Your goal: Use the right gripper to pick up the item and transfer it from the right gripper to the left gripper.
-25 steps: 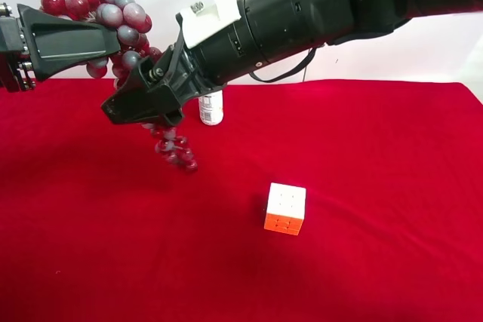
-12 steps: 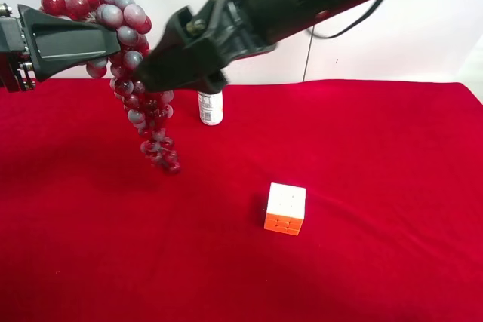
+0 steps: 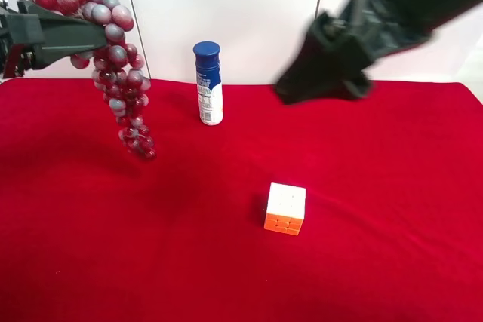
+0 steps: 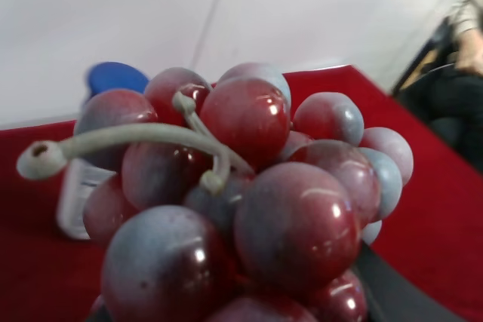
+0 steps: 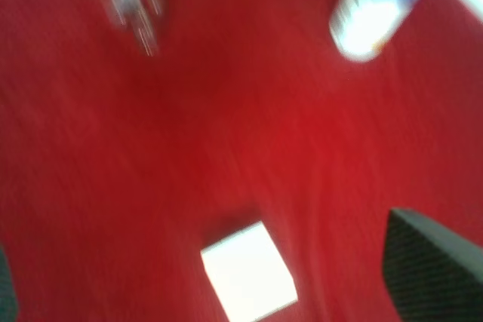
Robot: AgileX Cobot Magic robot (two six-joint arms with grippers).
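Now that right gripper (image 3: pixel 323 90) has let go & swung off to the right, jaws wide & empty, grapes (image 3: pixel 121 88) hang from left gripper (image 3: pixel 94 35) alone, clamped at top; handover looks done.

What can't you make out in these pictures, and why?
Left wrist view: the grapes fill the frame, hiding where the left gripper clamps them and most of the bottle.
Exterior high view: the right gripper is a dark blur, its fingers indistinct; the left gripper's arm is cut off by the edge.
Right wrist view: everything is blurred, so the bottle's label and the cube show no detail.
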